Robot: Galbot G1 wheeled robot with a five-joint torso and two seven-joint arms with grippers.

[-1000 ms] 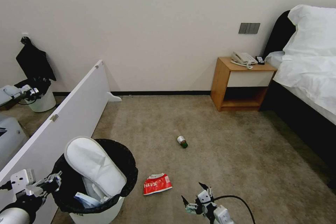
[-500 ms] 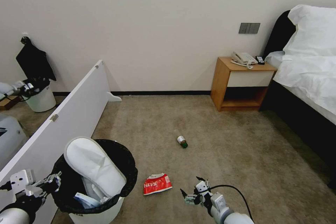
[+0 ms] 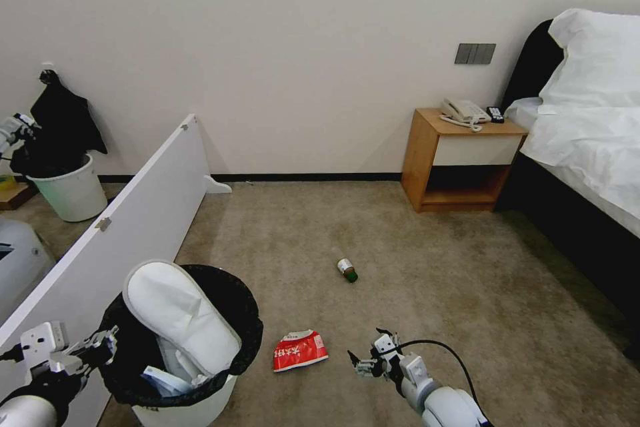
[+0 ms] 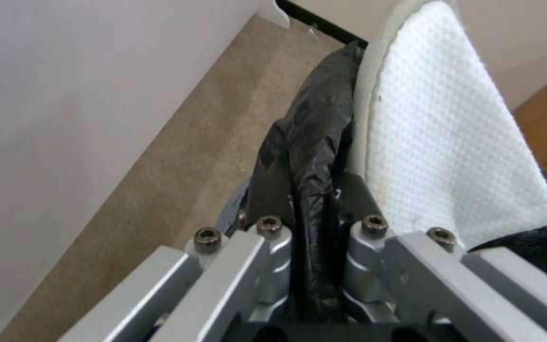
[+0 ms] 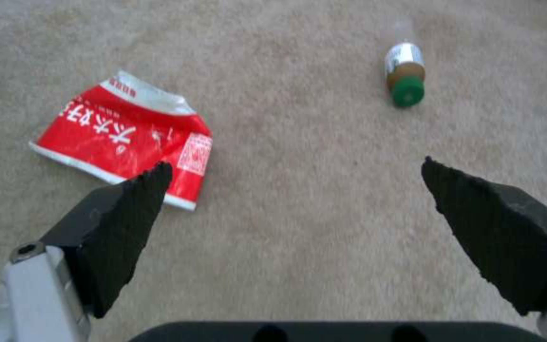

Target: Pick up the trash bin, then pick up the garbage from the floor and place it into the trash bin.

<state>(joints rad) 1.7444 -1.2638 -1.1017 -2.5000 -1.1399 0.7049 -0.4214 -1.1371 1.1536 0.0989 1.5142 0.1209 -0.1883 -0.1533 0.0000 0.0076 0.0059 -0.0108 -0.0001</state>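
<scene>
Left wrist view: tool [image 4: 311,237] pinching trash bin [image 4: 308,156] liner.

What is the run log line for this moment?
left hand: shut on trash bin rim | right hand: open above carpet | red-white packet, bottle: on floor

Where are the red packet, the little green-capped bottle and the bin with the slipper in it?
red packet [image 3: 300,350], head view, its middle.
green-capped bottle [image 5: 404,71], right wrist view, its label.
trash bin [image 3: 248,327], head view, bag-covered rim.
</scene>
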